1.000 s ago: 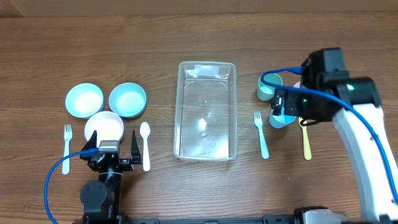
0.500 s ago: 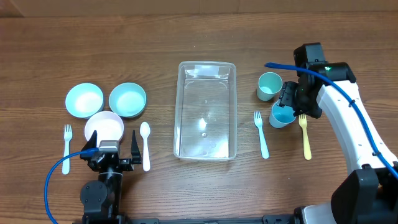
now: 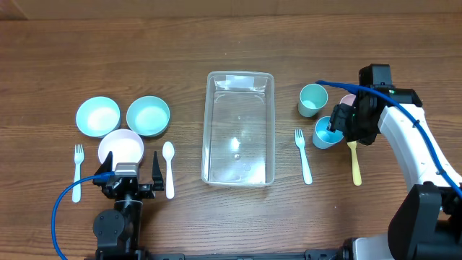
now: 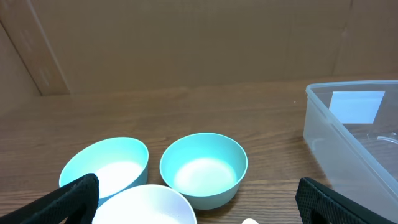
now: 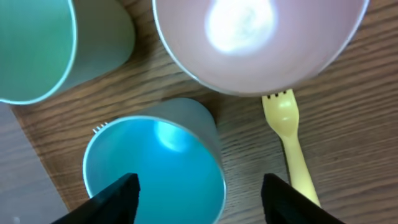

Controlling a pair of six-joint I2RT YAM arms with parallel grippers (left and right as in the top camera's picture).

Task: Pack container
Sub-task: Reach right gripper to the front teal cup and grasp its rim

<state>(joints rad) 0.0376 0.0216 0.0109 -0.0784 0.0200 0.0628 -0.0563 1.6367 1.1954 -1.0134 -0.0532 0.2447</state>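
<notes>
Right fingers point(image 5: 118, 198) moved in over blue cup point(image 3: 326, 134), narrowing around it, clamp unconfirmed | left fingers point(image 4: 68, 199) apart, idle | container point(image 3: 205, 130) empty, first pick likely starting.

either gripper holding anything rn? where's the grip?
Nothing held that I can see: right gripper straddles the blue cup rim, gap beside one finger; left gripper open, empty.

Blue bowls point(image 4: 204, 168) and a white bowl point(image 4: 148, 203) stand left of the container point(image 4: 324, 134).
</notes>
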